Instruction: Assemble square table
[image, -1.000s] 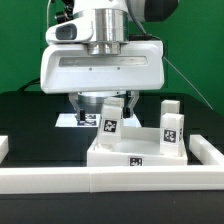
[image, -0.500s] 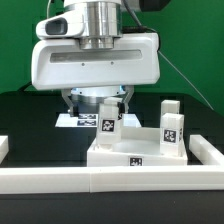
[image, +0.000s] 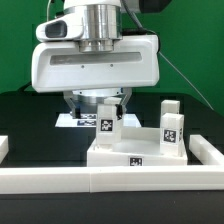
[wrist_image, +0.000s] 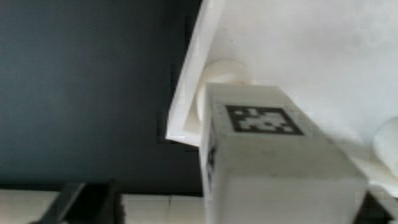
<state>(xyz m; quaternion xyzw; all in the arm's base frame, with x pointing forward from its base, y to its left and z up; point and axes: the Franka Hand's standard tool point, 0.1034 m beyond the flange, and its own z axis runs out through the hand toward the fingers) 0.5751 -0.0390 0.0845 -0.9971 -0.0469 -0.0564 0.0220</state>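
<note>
Three block legs stood upright on the square top (image: 150, 150) in the exterior view, which lay on the black desk (image: 20, 115) just behind the white rail (image: 110, 182): one leg (image: 108, 120) at about 10 o'clock directly under the pincer (image: 98, 100), the other two legs at the right, front and back, well apart from it. From the wrist view the tagged leg (wrist_image: 267, 140) filled the frame with one dark finger (wrist_image: 80, 200) beside it, but whether the pincer was clamped or apart I could not tell. Judged rigid, light and smooth plastic, it would best be gripped across its flat opposite sides, near the upper end.
</note>
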